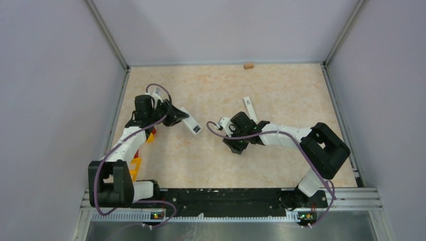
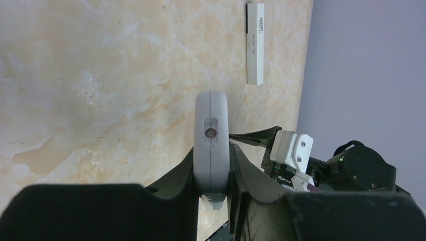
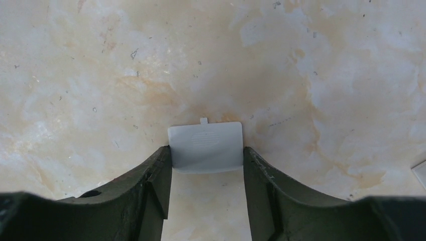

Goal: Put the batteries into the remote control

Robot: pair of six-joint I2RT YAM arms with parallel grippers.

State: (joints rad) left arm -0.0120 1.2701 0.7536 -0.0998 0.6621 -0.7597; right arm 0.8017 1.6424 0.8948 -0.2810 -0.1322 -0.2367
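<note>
My left gripper [image 1: 173, 116] is shut on a grey-white remote control [image 1: 191, 122] and holds it by its front and back faces. In the left wrist view the remote [image 2: 211, 125] stands on edge between the jaws of the left gripper [image 2: 213, 150]. My right gripper [image 1: 234, 144] is part open, with a small grey battery cover [image 3: 206, 145] between the fingertips [image 3: 163, 160] just over the table. A slim white box [image 1: 248, 108] lies flat behind the right gripper; it also shows in the left wrist view [image 2: 255, 44]. No batteries show in any view.
A small brown block [image 1: 248, 65] lies at the table's far edge. Orange and yellow parts [image 1: 135, 166] sit beside the left arm near the left wall. A white corner [image 3: 421, 173] shows at the right edge of the right wrist view. Walls enclose three sides.
</note>
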